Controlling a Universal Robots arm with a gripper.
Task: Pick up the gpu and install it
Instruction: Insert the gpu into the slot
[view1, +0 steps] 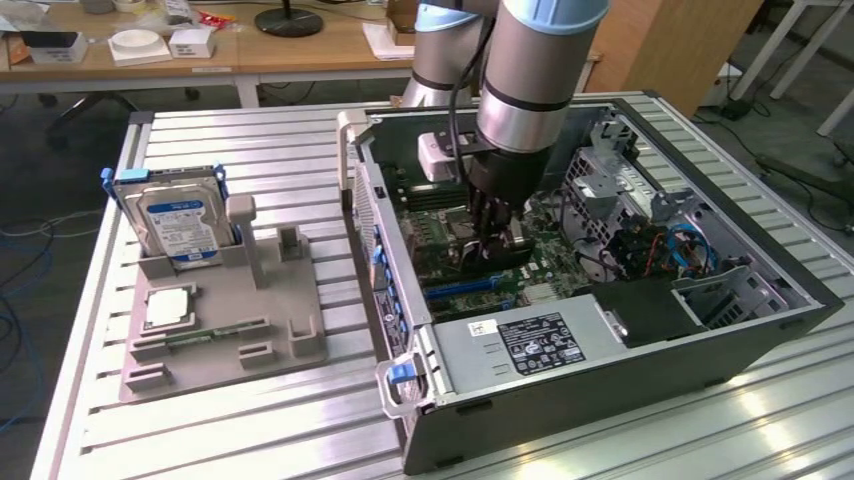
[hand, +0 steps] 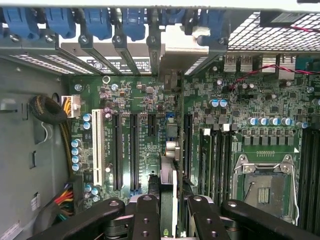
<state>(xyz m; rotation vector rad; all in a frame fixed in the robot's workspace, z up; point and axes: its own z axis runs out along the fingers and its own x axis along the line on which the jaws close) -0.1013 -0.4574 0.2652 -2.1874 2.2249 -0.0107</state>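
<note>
My gripper (view1: 494, 248) is lowered inside the open computer case (view1: 400, 330), just over the motherboard (view1: 461, 270). In the wrist view, its fingers (hand: 147, 217) are shut on the gpu (hand: 168, 175). The gpu is a thin card seen edge-on, running from between the fingers toward the rear slot openings. Its metal bracket (hand: 180, 47) sits among the blue slot latches (hand: 97, 22). The card stands on edge in line with the expansion slots (hand: 134, 150), between them and the memory slots (hand: 215, 155). Whether its edge touches a slot is hidden.
A grey fixture (view1: 227, 330) at the exterior view's left holds a hard drive (view1: 180, 225), a small green memory stick (view1: 200, 335) and a square chip (view1: 167, 308). Inside the case are the power supply (view1: 527, 345), cables (view1: 667, 250) and an open CPU socket (hand: 262, 187).
</note>
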